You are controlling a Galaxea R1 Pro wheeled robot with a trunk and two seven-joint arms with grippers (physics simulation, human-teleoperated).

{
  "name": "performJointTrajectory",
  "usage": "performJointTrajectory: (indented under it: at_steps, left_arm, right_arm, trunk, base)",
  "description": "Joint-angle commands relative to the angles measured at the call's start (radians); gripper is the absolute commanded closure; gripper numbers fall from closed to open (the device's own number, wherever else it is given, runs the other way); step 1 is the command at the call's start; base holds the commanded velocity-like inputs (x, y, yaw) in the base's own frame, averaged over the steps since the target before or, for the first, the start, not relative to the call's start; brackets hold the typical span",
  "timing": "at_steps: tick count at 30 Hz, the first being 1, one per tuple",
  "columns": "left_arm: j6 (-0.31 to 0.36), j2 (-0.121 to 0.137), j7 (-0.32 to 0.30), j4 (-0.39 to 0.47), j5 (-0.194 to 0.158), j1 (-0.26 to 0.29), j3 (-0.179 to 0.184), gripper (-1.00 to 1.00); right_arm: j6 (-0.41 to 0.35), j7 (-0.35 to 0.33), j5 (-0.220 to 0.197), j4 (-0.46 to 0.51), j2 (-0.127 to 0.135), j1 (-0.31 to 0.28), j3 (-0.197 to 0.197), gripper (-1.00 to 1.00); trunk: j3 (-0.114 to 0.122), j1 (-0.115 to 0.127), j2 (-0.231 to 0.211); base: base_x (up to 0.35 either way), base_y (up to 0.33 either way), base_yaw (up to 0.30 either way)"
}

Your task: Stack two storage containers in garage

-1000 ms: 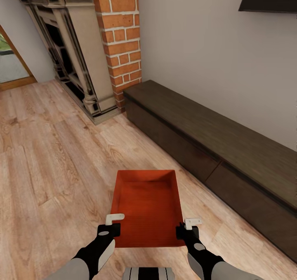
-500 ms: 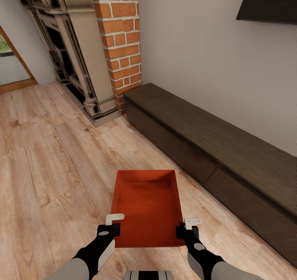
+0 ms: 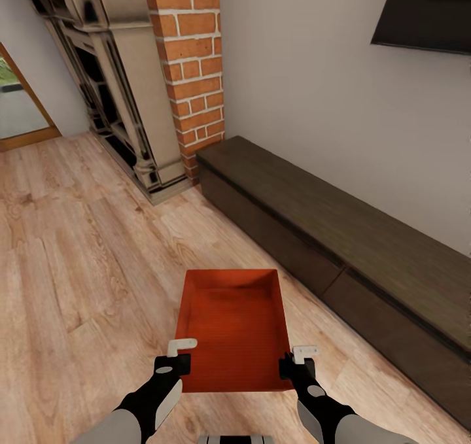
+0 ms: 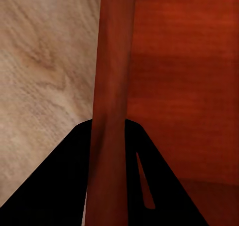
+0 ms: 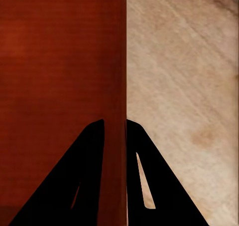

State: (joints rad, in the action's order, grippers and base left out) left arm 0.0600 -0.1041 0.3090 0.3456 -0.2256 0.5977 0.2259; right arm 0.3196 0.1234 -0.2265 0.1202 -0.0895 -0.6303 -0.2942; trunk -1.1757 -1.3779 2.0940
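Living room, light wood plank floor (image 3: 78, 248) running to a pale wall (image 3: 294, 71). Stone fireplace (image 3: 111, 78) beside a brick column (image 3: 193, 65), long dark low cabinet (image 3: 340, 235) along the wall, dark screen (image 3: 425, 9) above. Orange-red container (image 3: 233, 329) held level above the planks, left gripper (image 3: 175, 356) and right gripper (image 3: 297, 360) each with fingers (image 4: 64, 181) clamped over a side wall.
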Motion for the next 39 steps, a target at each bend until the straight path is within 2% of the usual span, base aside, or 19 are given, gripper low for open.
performJointTrajectory:
  at_steps: [1,5,8,11,39]
  left_arm:
    - [0.006,0.001,0.010,0.004,0.005,0.001,0.002,1.00]
    - [0.006,0.001,0.010,0.005,0.005,0.001,-0.015,1.00]
    - [0.006,0.002,0.010,0.007,0.006,0.001,-0.045,1.00]
    - [0.006,0.002,0.010,0.007,0.006,0.001,-0.051,1.00]
    - [0.006,0.001,0.010,0.006,0.006,0.001,-0.051,1.00]
  right_arm:
    - [0.006,0.002,-0.022,-0.004,0.001,0.000,-0.016,1.00]
    - [0.005,0.002,-0.022,-0.004,0.001,0.000,-0.016,1.00]
    - [0.005,0.002,-0.022,-0.004,-0.001,0.000,-0.016,1.00]
    - [0.006,0.002,-0.022,-0.004,-0.001,0.000,-0.016,1.00]
    - [0.006,0.003,-0.021,-0.004,-0.005,0.000,-0.016,1.00]
  trunk:
    - [0.003,0.004,-0.007]
    - [0.015,0.019,-0.035]
    - [0.025,0.031,-0.056]
    - [0.034,0.042,-0.077]
    - [0.122,0.150,-0.273]
  base:
    - [0.000,0.000,0.000]
    - [0.000,0.000,0.000]
    - [0.000,0.000,0.000]
    - [0.000,0.000,0.000]
    - [0.000,0.000,0.000]
